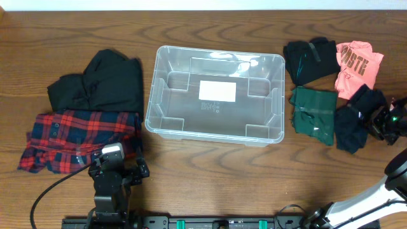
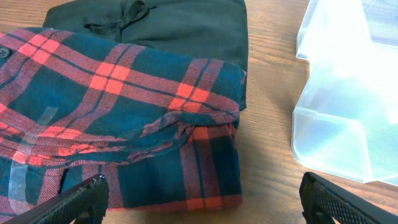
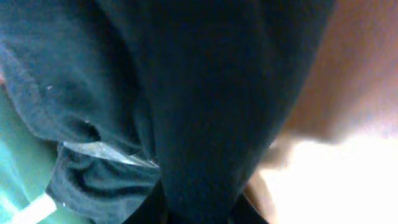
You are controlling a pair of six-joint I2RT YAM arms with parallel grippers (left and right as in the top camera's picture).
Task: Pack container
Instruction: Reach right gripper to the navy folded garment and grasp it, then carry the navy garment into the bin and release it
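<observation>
Container (image 1: 184, 105) bears a white label (image 1: 217, 91); left gripper (image 2: 202, 194) gapes, right gripper (image 1: 380, 122) pinches navy garment (image 1: 351, 129).

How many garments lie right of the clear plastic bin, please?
4: black garment farthest, coral printed tee beside it, green garment nearer, navy garment at the right gripper.

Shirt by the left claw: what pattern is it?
The shirt is red-and-navy plaid, clearest in the left wrist view.
</observation>
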